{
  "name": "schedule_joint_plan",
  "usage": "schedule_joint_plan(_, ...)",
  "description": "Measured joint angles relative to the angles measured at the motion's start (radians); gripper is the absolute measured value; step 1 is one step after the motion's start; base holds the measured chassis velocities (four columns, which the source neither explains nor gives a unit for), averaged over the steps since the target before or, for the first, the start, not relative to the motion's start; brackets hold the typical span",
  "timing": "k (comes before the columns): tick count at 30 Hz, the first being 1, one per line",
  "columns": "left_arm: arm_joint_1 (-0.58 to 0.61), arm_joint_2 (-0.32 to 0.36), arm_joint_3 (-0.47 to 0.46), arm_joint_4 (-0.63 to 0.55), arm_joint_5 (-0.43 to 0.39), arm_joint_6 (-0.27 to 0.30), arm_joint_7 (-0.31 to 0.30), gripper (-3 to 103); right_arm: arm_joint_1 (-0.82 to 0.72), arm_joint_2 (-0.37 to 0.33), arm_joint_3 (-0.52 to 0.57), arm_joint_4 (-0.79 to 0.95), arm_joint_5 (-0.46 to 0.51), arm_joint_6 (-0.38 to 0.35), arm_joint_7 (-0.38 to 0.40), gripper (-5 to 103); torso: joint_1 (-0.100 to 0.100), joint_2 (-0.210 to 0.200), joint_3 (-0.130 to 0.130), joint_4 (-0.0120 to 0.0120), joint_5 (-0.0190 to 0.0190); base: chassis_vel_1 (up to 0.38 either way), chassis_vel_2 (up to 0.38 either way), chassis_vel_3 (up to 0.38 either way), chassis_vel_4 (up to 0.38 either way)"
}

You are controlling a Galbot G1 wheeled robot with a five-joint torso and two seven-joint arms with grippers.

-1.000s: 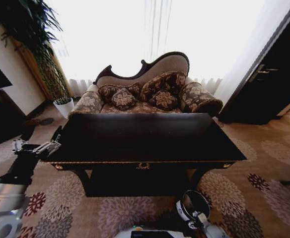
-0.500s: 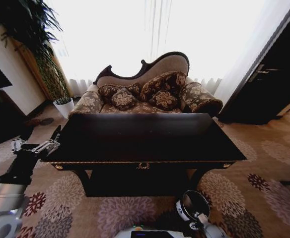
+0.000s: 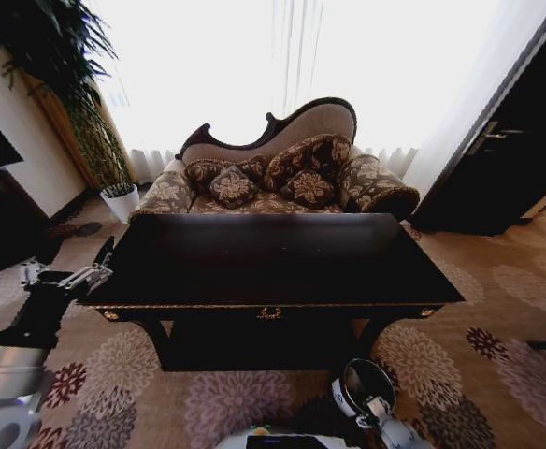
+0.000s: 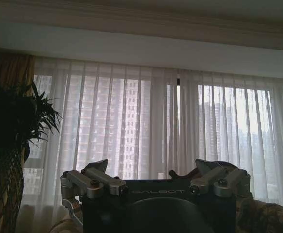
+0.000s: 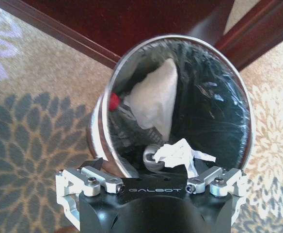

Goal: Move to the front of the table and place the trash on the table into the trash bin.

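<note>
In front of the robot, the table [image 3: 273,262] stands with a patterned sofa [image 3: 282,178] behind it. The trash bin [image 3: 365,385] sits on the floral carpet [image 3: 114,374] near the table's front right leg. The right gripper [image 5: 156,162] hangs directly over the bin's mouth, fingers spread apart, nothing between them. Inside the bin, on the black lining: crumpled white tissue [image 5: 180,151], a larger white paper piece [image 5: 153,99] and a small shiny can-like item [image 5: 150,156]. The left gripper [image 3: 67,278] is held just off the table's left end, released and empty, aimed toward the curtained window [image 4: 146,126].
</note>
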State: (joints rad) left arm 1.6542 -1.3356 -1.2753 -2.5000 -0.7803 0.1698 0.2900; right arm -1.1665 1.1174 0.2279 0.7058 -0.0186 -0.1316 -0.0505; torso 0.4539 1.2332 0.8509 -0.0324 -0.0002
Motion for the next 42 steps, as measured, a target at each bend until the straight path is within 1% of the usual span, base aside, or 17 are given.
schedule_joint_plan(9,0.004,-0.001,-0.005,0.0,0.0,0.0,-0.001,100,0.0,0.006,-0.017,-0.007,0.041,-0.006,-0.004,100,0.0,0.0,0.0,-0.0001,0.0,0.0,0.0,0.0,0.0)
schedule_joint_plan(15,0.011,-0.001,-0.009,0.0,-0.002,0.0,-0.001,100,0.001,0.025,-0.018,-0.03,0.059,-0.04,-0.004,100,0.0,0.0,0.0,-0.0001,0.0,0.0,0.0,0.0,0.0)
schedule_joint_plan(28,0.006,-0.008,0.0,0.0,0.0,0.0,-0.001,100,-0.009,0.011,-0.01,-0.024,0.058,-0.045,0.004,100,0.0,0.0,0.0,-0.0001,-0.0001,0.0,0.0,0.0,0.0)
schedule_joint_plan(33,0.005,-0.01,0.005,0.0,0.004,0.0,-0.001,100,-0.013,0.018,-0.012,-0.004,0.058,-0.031,0.003,100,0.0,0.0,0.0,-0.0001,0.0,0.0,0.0,0.0,0.0)
schedule_joint_plan(37,0.004,-0.012,0.008,0.0,0.007,0.0,-0.001,100,-0.033,0.027,-0.025,0.058,0.072,-0.026,0.004,100,0.0,0.0,0.0,0.0,0.0001,0.0,0.0,0.0,0.0)
schedule_joint_plan(42,0.003,-0.012,0.008,0.0,0.005,0.0,-0.001,100,-0.057,0.018,-0.029,0.113,0.083,-0.015,-0.002,100,0.0,0.0,0.0,0.0,0.0001,0.0,0.0,0.0,0.0)
